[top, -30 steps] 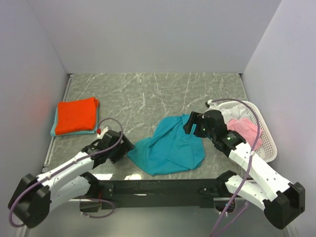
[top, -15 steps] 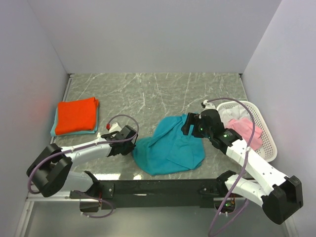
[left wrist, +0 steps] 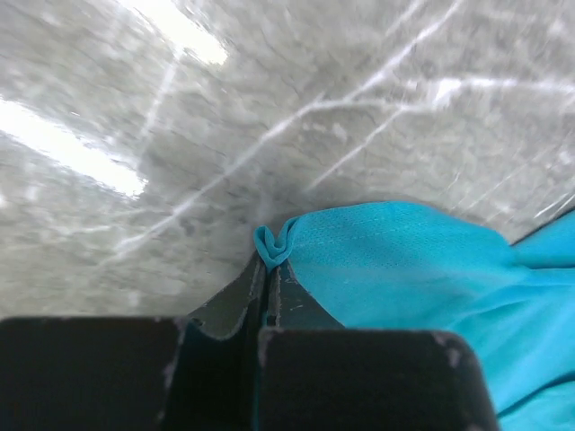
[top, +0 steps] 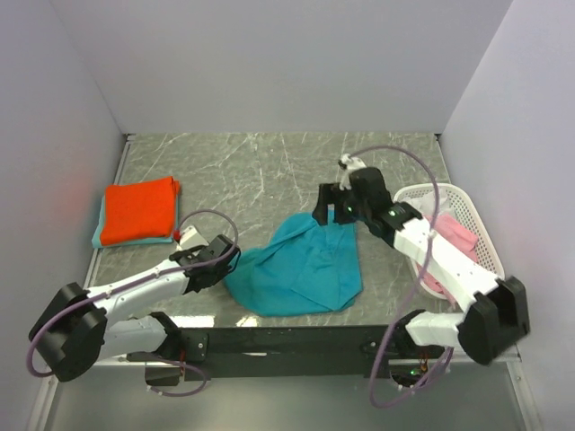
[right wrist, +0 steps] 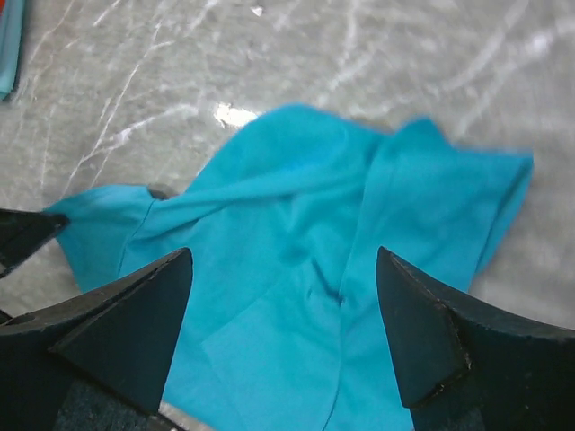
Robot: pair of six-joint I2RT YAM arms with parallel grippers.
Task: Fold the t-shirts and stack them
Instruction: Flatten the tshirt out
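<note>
A crumpled teal-blue t-shirt lies on the marble table near the front middle. My left gripper is shut on the shirt's left edge; in the left wrist view a small fold of teal cloth is pinched at the gripper tips. My right gripper hovers open over the shirt's far edge. In the right wrist view its gripper frames the teal-blue t-shirt without touching it. An orange-red t-shirt lies folded on a light teal t-shirt at the left.
A white mesh basket stands at the right with a pink t-shirt inside, partly hidden by my right arm. Grey walls close in the table on the left, back and right. A black rail runs along the near edge.
My left gripper closed on the teal-blue shirt's left edge and drew it slightly left. My right arm swung back from the shirt's right part to above its far edge, still open.
</note>
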